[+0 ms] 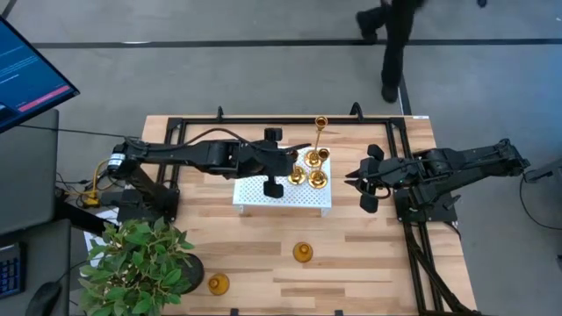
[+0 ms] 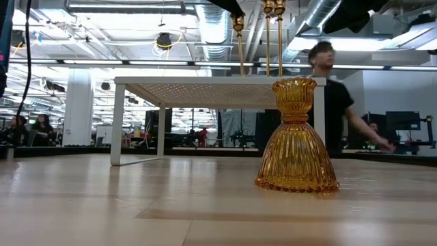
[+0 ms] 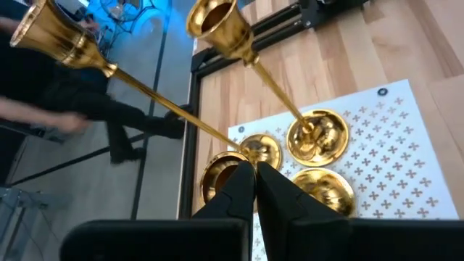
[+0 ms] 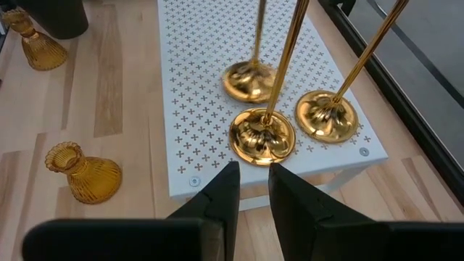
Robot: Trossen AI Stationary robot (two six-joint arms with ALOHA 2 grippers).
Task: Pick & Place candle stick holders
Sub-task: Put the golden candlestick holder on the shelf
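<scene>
Three tall, thin-stemmed gold candle stick holders [image 1: 313, 159] [image 1: 297, 176] [image 1: 318, 180] stand by their round bases on a white perforated stand [image 1: 263, 195]. My left gripper [image 3: 255, 168] is shut and reaches over the stand from the table's left, its tips right at one holder's top cup. My right gripper [image 4: 252, 174] hovers open at the stand's right edge, just short of the nearest base [image 4: 262, 136], nothing between its fingers. Two squat amber ribbed holders [image 1: 303, 253] [image 1: 218, 283] rest on the table nearer the front. My left gripper has its shut fingertips [image 3: 246, 177] at the cup on top of one tall holder, coming in slanting down from the table's left. I cannot tell whether the tips touch the cup. The holder's base stays on the stand.
A potted plant [image 1: 140, 263] fills the near left corner. A black frame [image 1: 202, 123] runs along the table's far and side edges. A person [image 1: 391, 44] walks beyond the far edge. Bare wood lies between the stand and the front edge.
</scene>
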